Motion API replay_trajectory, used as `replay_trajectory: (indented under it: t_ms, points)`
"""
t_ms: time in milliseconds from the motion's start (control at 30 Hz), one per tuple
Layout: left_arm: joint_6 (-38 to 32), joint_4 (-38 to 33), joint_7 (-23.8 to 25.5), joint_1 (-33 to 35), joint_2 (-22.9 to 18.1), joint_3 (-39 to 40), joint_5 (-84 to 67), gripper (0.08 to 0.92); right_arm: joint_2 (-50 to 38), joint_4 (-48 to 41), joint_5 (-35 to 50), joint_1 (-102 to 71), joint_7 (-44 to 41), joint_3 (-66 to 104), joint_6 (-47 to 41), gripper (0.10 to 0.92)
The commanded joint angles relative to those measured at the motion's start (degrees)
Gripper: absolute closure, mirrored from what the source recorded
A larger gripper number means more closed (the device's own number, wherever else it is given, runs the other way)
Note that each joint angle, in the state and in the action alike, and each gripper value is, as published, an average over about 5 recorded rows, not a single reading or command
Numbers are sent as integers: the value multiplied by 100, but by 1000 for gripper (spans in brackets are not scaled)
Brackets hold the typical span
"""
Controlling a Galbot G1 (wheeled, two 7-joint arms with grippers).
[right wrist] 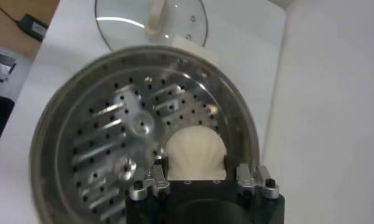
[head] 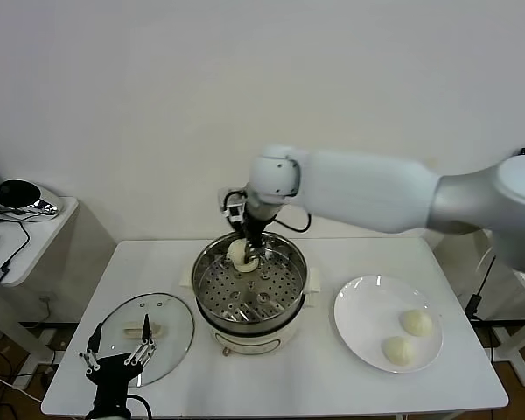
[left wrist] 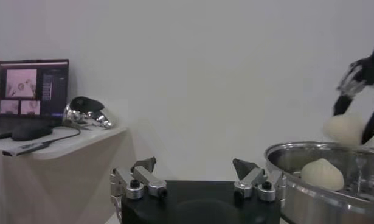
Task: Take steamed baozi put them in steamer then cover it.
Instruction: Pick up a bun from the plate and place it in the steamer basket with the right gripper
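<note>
Baozi going into the open steamer

The right gripper (head: 248, 254) holds one cream-white baozi (head: 241, 252) over the far half of the steel steamer (head: 212, 297); two baozi (head: 416, 322) lie well to its right, and the glass cover (head: 171, 328) lies flat to its left.

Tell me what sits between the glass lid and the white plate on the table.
In the head view, the steamer stands between the cover and the plate; the right hand holds a baozi over its far side.
</note>
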Motion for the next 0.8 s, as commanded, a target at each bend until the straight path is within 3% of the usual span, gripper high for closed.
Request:
replay_trajectory:
  t_ms: [33,500,800]
  points:
    - [-4,23,-3,-11,-2,1,2,177,618,-452,87,-396,82,-22,-149,457]
    - [-21,39,-7,-37,-2,21,0,177,891,-780,-3,-774,172,15,-252,436]
    - [-17,10,-7,-39,-11,55,12,177,482,-412,-86,-295,-9,21,-217,224]
